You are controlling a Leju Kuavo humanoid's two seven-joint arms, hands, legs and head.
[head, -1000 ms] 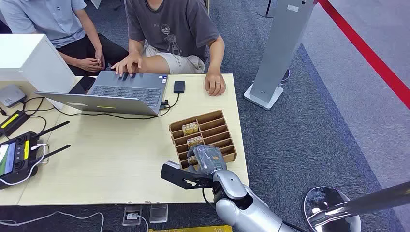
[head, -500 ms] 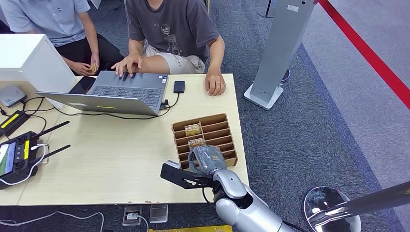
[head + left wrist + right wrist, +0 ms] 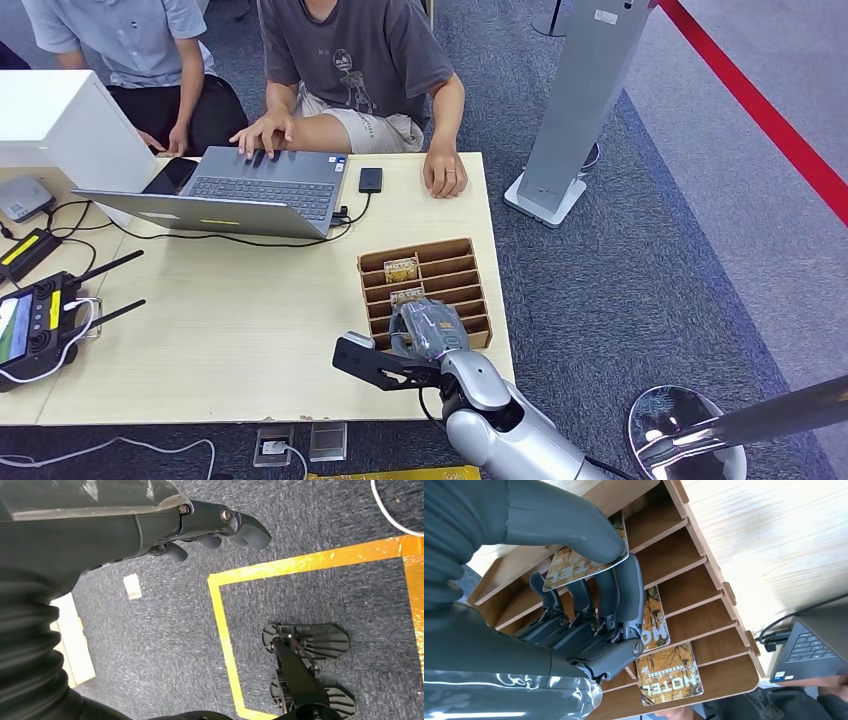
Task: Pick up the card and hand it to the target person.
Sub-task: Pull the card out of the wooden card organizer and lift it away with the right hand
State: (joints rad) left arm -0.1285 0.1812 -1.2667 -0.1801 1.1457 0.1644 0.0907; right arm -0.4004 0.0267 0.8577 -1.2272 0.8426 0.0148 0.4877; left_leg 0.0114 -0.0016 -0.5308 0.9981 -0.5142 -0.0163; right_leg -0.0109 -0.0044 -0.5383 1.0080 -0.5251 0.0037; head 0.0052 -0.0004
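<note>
Right wrist view: robot hand point(image 3: 589, 605) pinches card point(image 3: 586, 560).

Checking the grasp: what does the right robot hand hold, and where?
The right robot hand pinches a card by its end, thumb on its face, fingers beneath, above the rack.

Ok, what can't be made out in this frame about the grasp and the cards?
- Head view: the right hand covers the near slots of the wooden rack, hiding any card there.
- Right wrist view: the thumb lies on one card; the fingers behind it hide whether it has left its slot.
- Left wrist view: the left hand hangs over carpet.
</note>
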